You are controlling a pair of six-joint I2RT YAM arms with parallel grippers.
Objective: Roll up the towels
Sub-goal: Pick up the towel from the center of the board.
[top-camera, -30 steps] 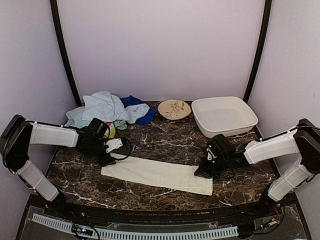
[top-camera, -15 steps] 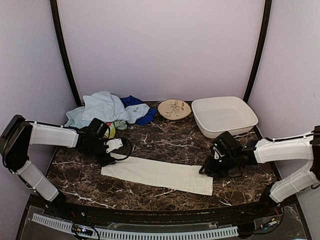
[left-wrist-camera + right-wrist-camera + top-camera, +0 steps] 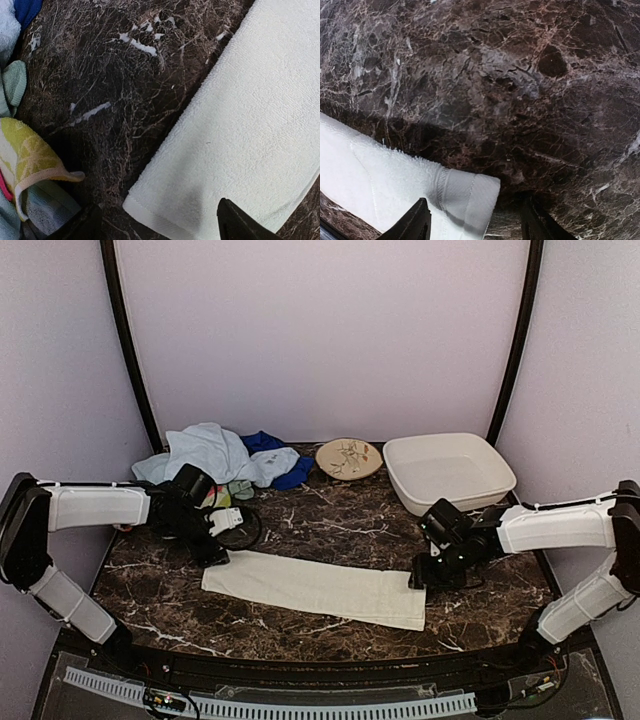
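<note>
Cream towel (image 3: pixel 315 587) lies flat on the table (image 3: pixel 330 520), a long narrow strip between my two arms, toward the near edge. Its long axis runs left to right, the right end slanting a little closer to me. My left hand (image 3: pixel 213 548) sits low at the strip's far left corner, my right hand (image 3: pixel 425 575) low at the far right corner. Neither arm is nearer, as each has its own short end directly below it. In the left wrist view the fingertips (image 3: pixel 235 225) stand wide apart with the towel's corner lying loose between them, so nothing is gripped. The right wrist view shows the same: fingers (image 3: pixel 412 222) parted, the hemmed corner flat on the table between them, not pinched. The heap of towels (image 3: pixel 215 455) (light blue, royal blue, green, yellow) waits at the far left, just behind my left hand. The white tub (image 3: pixel 450 472) and patterned plate (image 3: pixel 349 458) stand at the back, well apart from the strip. I judge the roll must travel along the long axis, so it starts at one short end. There are no brands, labels or readable writing anywhere; the plate carries only a drawn pattern.
</note>
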